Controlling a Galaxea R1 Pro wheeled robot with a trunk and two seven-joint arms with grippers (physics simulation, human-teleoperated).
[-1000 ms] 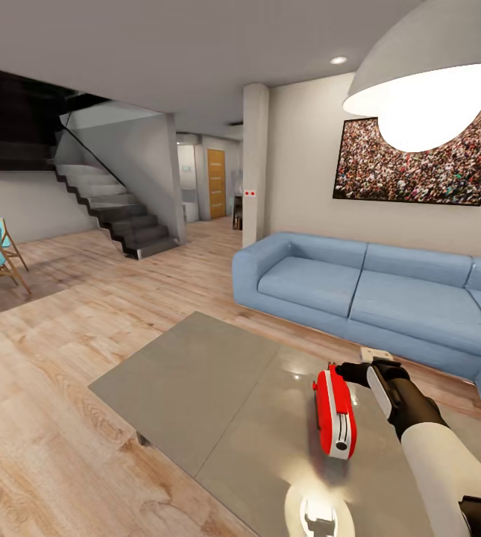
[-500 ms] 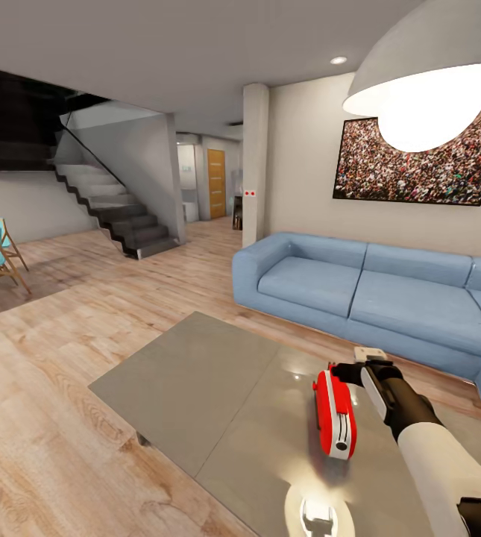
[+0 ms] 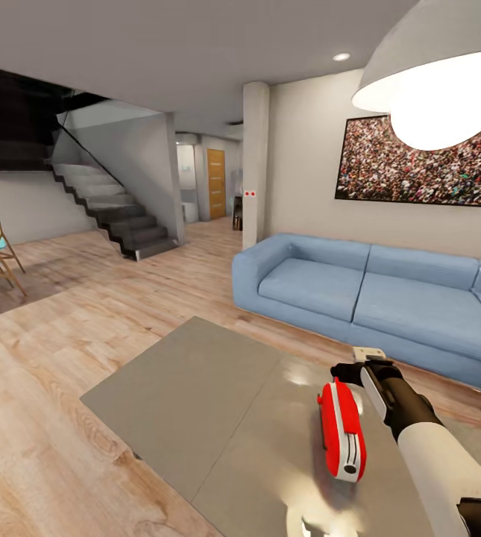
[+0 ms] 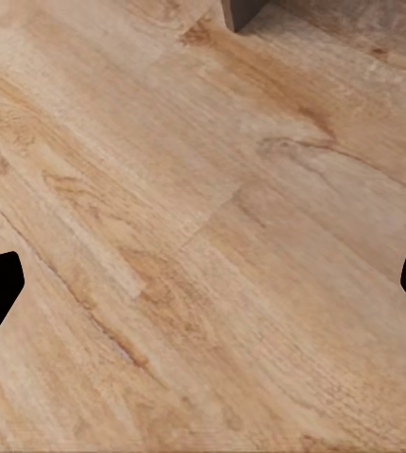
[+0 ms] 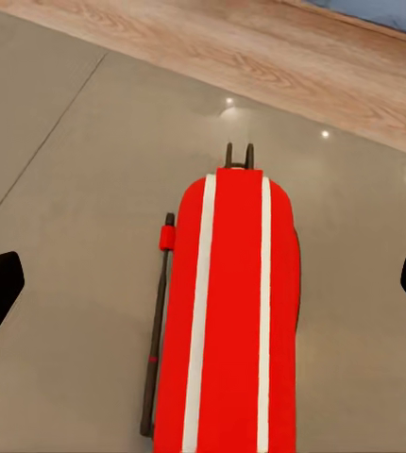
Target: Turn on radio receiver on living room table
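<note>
Radio receiver lies lower right of frame on the table, right gripper at its far end, fingers spread wide, holding nothing. Find the black knob first; press gently, don't shove it.

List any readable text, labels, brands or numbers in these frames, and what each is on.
None readable.
Radio receiver: red shell with white stripes, no lettering visible in head or right wrist view.
Wall picture: crowd image, no words.
Pillar: two small red dots, too small to read as a sign.
Small white device on the table: too small to tell.
</note>
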